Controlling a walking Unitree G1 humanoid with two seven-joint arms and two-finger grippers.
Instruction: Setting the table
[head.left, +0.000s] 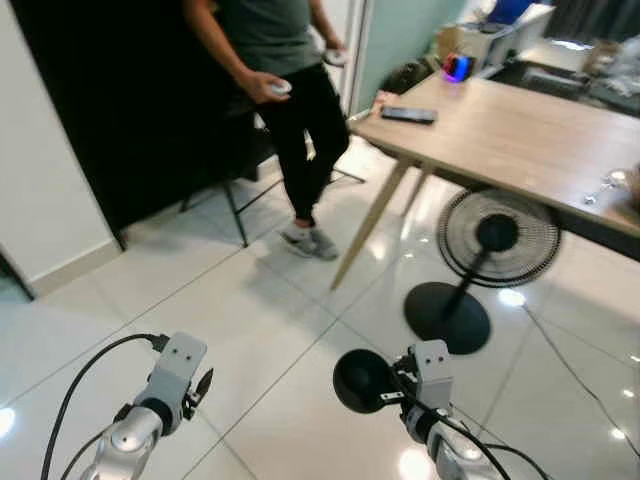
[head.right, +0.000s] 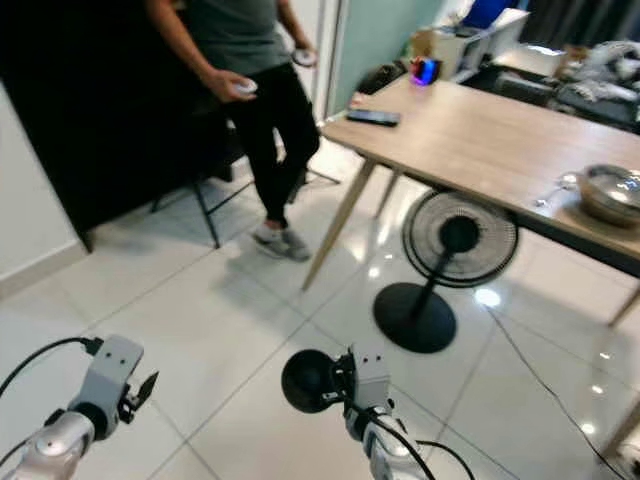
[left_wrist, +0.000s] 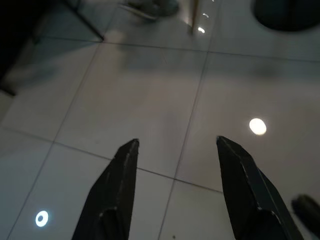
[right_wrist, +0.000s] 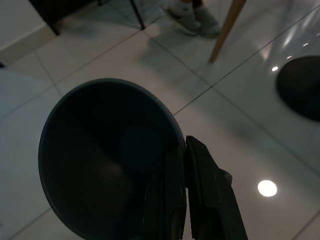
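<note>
Head eyes look down over the floor (head.left: 250, 330) toward the table (head.right: 500, 150); wrist cameras face tiles closely.

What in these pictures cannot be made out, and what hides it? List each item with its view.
- Person: above the chest, cut off by the top edge of both eye views.
- Dark bowl: whether anything lies inside, lost in shadow in the right wrist view; the right claw pinches its rim.
- Items at the wooden table's far end: blurred and too small in the eye views.
- Metal pot: contents hidden by its rim, right eye view.
</note>
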